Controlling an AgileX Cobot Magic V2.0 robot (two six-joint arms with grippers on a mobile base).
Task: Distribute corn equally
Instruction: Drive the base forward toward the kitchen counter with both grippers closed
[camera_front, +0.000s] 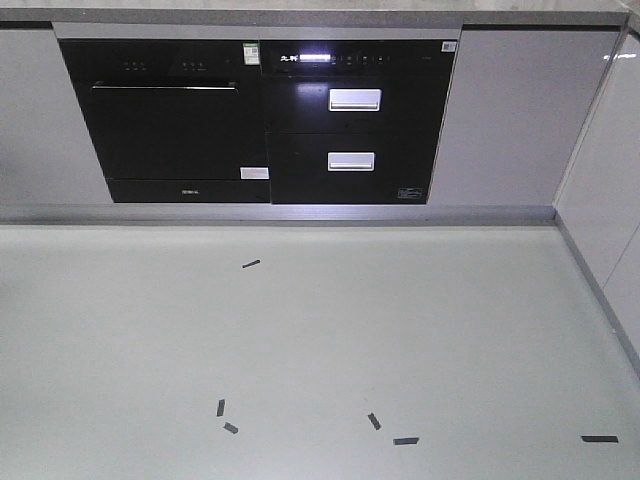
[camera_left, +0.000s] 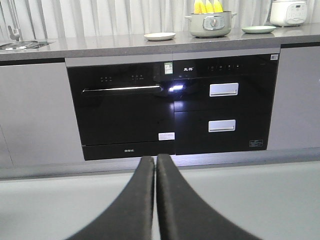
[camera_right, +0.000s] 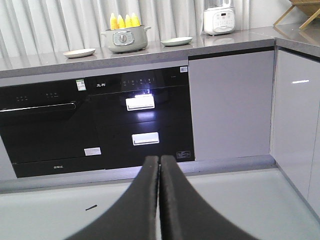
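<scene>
On the table (camera_right: 240, 41), corn (camera_right: 125, 21) stands upright in the pot (camera_right: 125, 40); your left fingers (camera_left: 140, 200) and right fingers (camera_right: 177, 200) sit closed, empty.

Floor: pale grey (camera_front: 320, 340), smooth, with short dark tape strips (camera_front: 406, 441) scattered on it.
Cabinets: plain grey fronts (camera_right: 230, 105) under a grey counter (camera_left: 100, 46).
Appliances: black glass built-in units (camera_front: 180, 130); two white-handled drawers (camera_front: 355, 99); a lit display (camera_front: 313, 57).
Back wall: pale pleated curtain (camera_left: 100, 17).
</scene>
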